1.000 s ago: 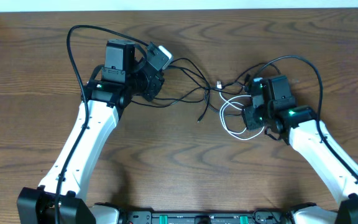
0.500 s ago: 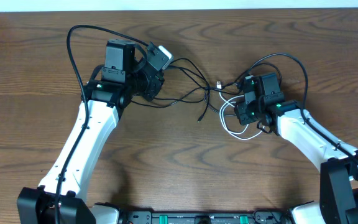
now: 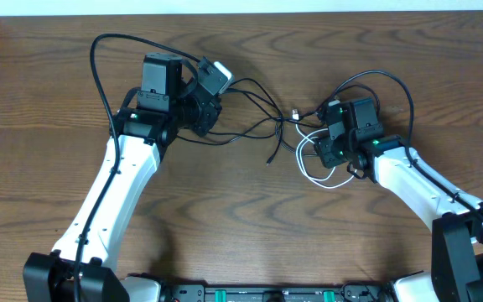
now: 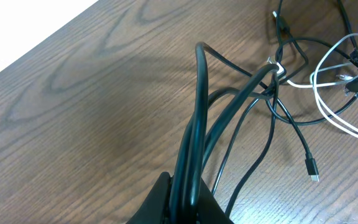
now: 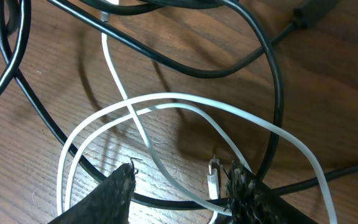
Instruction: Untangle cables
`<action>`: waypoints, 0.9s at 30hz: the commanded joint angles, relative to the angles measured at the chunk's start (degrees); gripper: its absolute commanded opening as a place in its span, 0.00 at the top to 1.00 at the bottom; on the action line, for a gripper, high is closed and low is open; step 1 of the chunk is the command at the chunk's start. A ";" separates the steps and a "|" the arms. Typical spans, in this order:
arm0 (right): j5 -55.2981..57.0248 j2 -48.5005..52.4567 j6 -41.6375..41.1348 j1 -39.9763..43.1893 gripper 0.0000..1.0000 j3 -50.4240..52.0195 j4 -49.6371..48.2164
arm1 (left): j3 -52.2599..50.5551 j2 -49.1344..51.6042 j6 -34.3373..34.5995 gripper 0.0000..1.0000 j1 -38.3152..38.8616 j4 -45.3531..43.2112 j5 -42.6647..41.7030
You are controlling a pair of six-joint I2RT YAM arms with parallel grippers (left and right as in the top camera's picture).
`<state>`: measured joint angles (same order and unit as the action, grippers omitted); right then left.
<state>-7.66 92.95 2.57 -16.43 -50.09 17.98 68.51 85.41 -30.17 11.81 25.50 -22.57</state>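
Several thin black cables (image 3: 258, 126) and one white cable (image 3: 317, 172) lie tangled on the wooden table between my arms. My left gripper (image 3: 212, 105) is shut on a bundle of black cables (image 4: 194, 143) and holds them off the table; it also shows in the left wrist view (image 4: 188, 190). One loose black plug end (image 4: 312, 169) lies free. My right gripper (image 3: 325, 153) is open, low over the white cable's loops (image 5: 166, 102). Its fingers (image 5: 182, 177) straddle a white strand, with the white plug (image 5: 212, 180) beside the right finger.
A thick black arm cable (image 3: 99, 75) arcs behind the left arm, and another (image 3: 413, 96) loops behind the right arm. The table's far edge (image 3: 250, 12) runs along the top. The tangle's knot (image 4: 273, 68) sits between the grippers.
The right arm swung left and turned toward the white loops, then stopped. The left arm and its held cables have not moved.
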 commanded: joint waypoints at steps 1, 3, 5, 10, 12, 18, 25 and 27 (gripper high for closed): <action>0.66 0.09 0.94 -0.15 0.55 0.22 -0.33 | 0.07 0.31 0.50 0.93 -0.22 -0.04 -0.61; 1.07 0.09 0.94 -0.13 0.55 0.22 -0.37 | 0.07 0.31 0.50 0.93 -0.22 -0.04 -0.61; 1.14 0.11 0.94 -0.13 0.55 0.24 -0.44 | 0.07 0.31 0.50 0.93 -0.22 -0.04 -0.61; 1.14 1.14 0.94 -0.13 0.56 0.24 -0.48 | 0.07 0.31 0.50 0.93 -0.22 -0.04 -0.59; 1.14 2.32 0.94 -0.13 0.57 0.24 -0.52 | 0.07 0.31 0.50 0.93 -0.22 -0.04 -0.59; 1.07 6.34 0.92 -0.13 0.58 0.24 -1.07 | 0.07 0.31 0.50 0.93 -0.22 -0.04 -0.59; 1.05 7.67 0.90 -0.13 0.83 0.24 -1.11 | 0.07 0.31 0.50 0.93 -0.22 -0.04 -0.61; 0.85 7.67 0.46 -0.13 0.93 0.24 -1.09 | 0.07 0.31 0.50 0.93 -0.22 -0.07 -0.61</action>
<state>-6.70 99.94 3.42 -16.43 -50.09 16.80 68.51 85.41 -30.17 11.81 25.52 -22.59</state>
